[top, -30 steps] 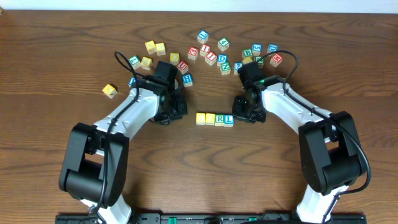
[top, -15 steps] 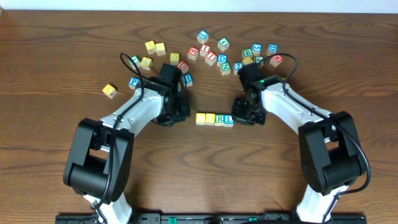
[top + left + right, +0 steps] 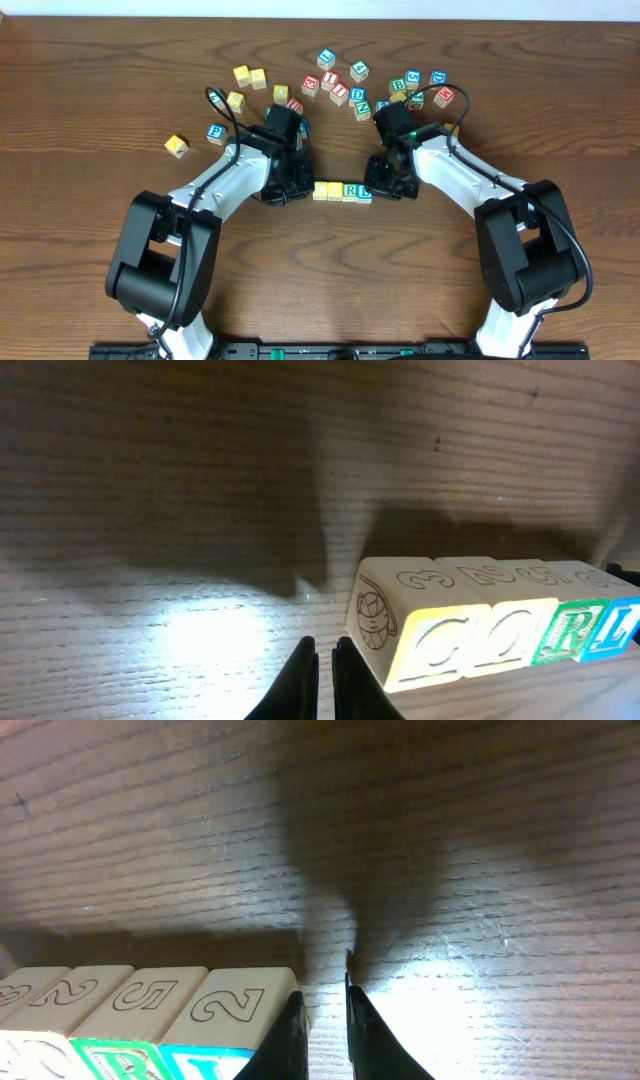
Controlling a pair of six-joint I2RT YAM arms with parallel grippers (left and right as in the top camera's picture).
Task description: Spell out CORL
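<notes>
Four letter blocks stand in a touching row reading C (image 3: 321,190), O (image 3: 336,190), R (image 3: 351,191), L (image 3: 366,192) at the table's middle. In the left wrist view the yellow C (image 3: 430,645), yellow O (image 3: 505,640), green R (image 3: 565,635) and blue L (image 3: 615,628) show their faces. My left gripper (image 3: 325,660) is shut and empty, its tips just left of the C block (image 3: 293,186). My right gripper (image 3: 325,1010) is shut and empty, pressed against the right side of the L block (image 3: 225,1005), at the row's right end (image 3: 385,184).
Several loose letter blocks lie scattered at the back: a central cluster (image 3: 340,88), a group at the back right (image 3: 420,88), yellow ones at the back left (image 3: 250,77), a blue P (image 3: 216,132) and a lone yellow block (image 3: 177,146).
Both grippers have moved inward to the ends of the row, the left one rightward and the right one leftward. The row has closed up and shifted slightly left.
</notes>
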